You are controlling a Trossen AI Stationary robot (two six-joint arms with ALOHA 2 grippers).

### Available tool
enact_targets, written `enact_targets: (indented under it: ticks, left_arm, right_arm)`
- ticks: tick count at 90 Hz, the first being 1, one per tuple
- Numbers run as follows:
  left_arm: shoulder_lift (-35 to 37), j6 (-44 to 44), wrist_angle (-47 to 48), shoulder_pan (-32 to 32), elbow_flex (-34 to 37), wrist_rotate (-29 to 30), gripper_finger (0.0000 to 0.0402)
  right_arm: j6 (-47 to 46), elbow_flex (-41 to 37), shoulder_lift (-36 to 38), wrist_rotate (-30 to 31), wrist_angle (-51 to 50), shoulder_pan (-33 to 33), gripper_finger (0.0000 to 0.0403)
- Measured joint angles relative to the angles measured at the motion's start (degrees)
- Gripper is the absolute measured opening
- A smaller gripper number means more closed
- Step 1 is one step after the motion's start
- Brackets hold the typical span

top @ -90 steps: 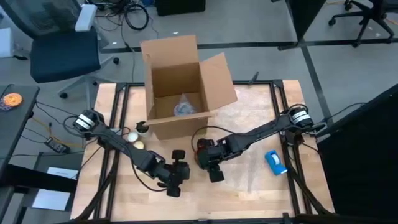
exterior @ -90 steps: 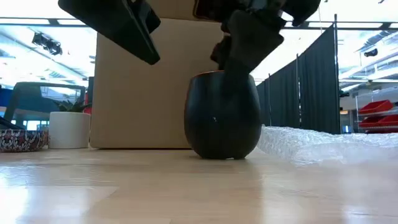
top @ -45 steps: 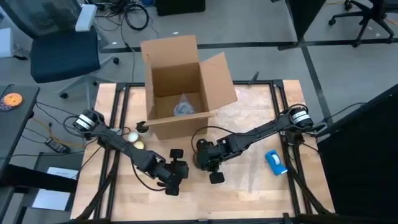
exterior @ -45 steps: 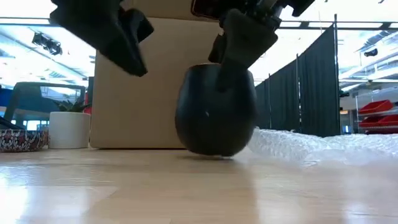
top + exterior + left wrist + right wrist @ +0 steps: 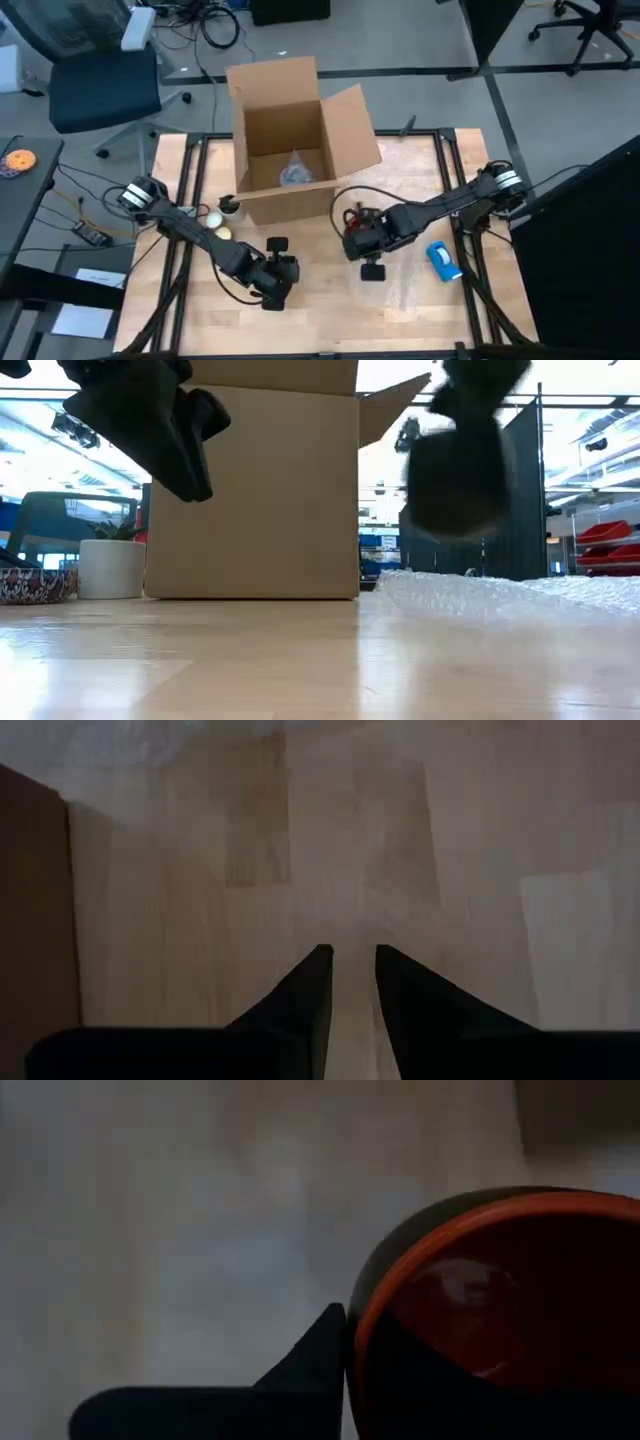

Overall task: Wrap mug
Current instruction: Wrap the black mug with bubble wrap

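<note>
The mug (image 5: 458, 472), dark outside with an orange-red rim and inside (image 5: 470, 1270), hangs in the air above a sheet of bubble wrap (image 5: 480, 592) on the table's right half. My right gripper (image 5: 362, 242) is shut on it. In the high view the arm mostly covers the mug (image 5: 356, 236). My left gripper (image 5: 274, 278) hovers above the bare wood near the table's middle front, pointing down. It holds nothing, and its fingers (image 5: 352, 960) stand a narrow gap apart. My right gripper holds the mug by its rim (image 5: 358, 1312). One finger (image 5: 318, 1352) lies against the dark outer wall, and the other seems to reach inside, where it is lost in the dark. The mug hangs lifted clear of the table and the bubble wrap.
An open cardboard box (image 5: 290, 150) stands at the table's far middle, with clear wrapping inside. A blue tape dispenser (image 5: 443, 260) lies near the right edge. A small white pot (image 5: 110, 568) and two pale balls (image 5: 218, 226) sit left of the box.
My right gripper has tipped the mug, lifted it off the wood and carried it toward the table's right edge, over the bubble wrap. The mug now hangs clear where a second ago it stood upright on the table. My left gripper has sunk a little.
</note>
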State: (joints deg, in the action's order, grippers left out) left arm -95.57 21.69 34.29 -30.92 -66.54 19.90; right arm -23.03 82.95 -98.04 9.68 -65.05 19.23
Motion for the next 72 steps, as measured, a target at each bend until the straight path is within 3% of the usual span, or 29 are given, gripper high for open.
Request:
enact_targets:
  ticks: [14,31,59,72]
  left_arm:
    - [0.02,-1.69,-6.19,0.00,0.00,0.39,0.0065]
    - [-0.01,-5.60,-13.07,0.00,-0.02,0.59,0.0065]
    - [-0.42,-8.02,-18.24,0.00,-0.02,1.22,0.0065]
    - [-0.42,-8.02,-18.85,0.00,0.31,1.22,0.0065]
  right_arm:
    - [-1.96,-5.76,-0.17,-2.99,4.76,-0.29,0.0000]
    - [-2.66,-11.00,-0.86,-9.53,18.71,-0.31,0.0000]
    - [2.77,-10.98,-3.96,-12.96,38.17,0.06,0.0001]
    - [4.92,-7.44,-3.62,-14.88,37.31,0.27,0.0000]
